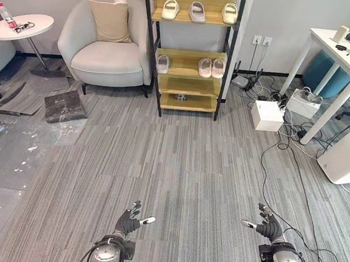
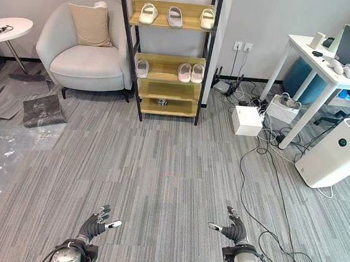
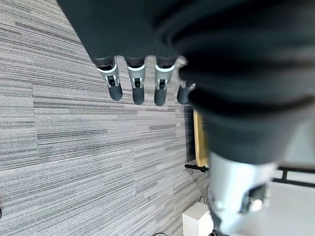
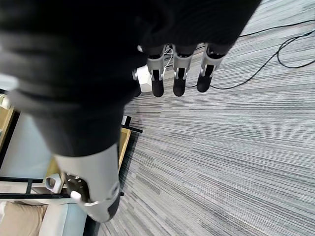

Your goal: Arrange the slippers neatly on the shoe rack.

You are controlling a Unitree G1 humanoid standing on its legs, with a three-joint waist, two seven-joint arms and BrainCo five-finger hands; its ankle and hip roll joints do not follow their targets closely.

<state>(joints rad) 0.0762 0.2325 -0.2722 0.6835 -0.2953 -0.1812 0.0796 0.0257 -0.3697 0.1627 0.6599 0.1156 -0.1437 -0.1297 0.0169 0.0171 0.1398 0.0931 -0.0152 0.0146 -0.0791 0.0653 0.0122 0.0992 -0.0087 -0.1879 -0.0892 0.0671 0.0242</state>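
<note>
Slippers [image 1: 196, 11] line the shoe rack [image 1: 188, 57]; left eye view adds a bottle [image 1: 6, 14].

Bare striped carpet [image 1: 177, 169] lies open from both hands to the shoe rack [image 1: 189, 51], with nothing standing in between. Left of the rack, an armchair [image 1: 105, 45] sits close beside its frame. Right of the rack, a white box [image 1: 267, 114], trailing cables [image 1: 283, 173] and a white desk [image 1: 341, 67] crowd the floor. On the rack, slippers [image 1: 197, 11] occupy the top shelf, and three more [image 1: 205, 67] the second; the lower shelves are nearly bare.
</note>
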